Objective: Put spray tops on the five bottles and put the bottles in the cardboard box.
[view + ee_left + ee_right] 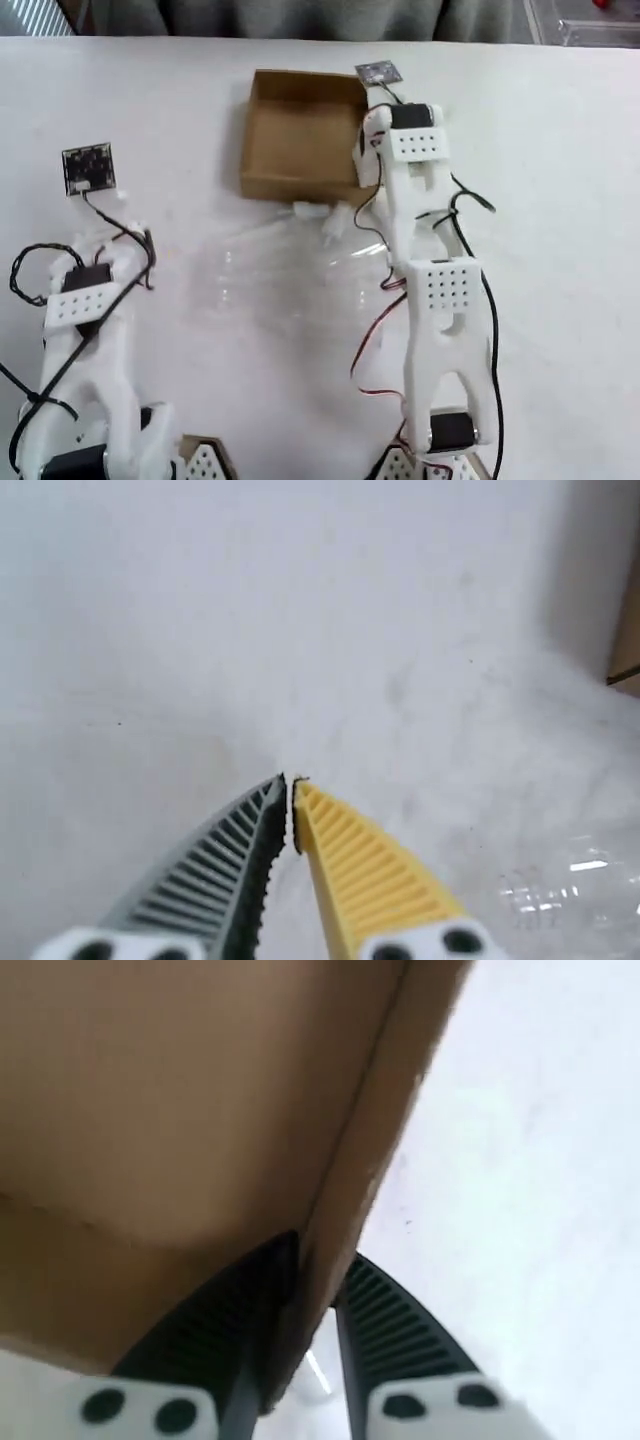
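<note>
The cardboard box (300, 135) stands open at the back middle of the table. My right gripper (312, 1278) is shut on the box's right wall (352, 1150), one black finger inside and the other outside. Several clear bottles (285, 275) lie on the table in front of the box, faint against the white surface. White spray tops (322, 215) sit just before the box's front wall. My left gripper (291, 785) is shut, its grey and yellow tips touching with nothing between them, low over bare table at the left. A clear bottle (560, 890) lies off to its side.
The right arm (430, 270) stretches from the near edge up to the box. The left arm (85, 310) stands at the near left with loose black cables. A clear container (590, 25) sits at the back right corner. The table's far edge runs behind the box.
</note>
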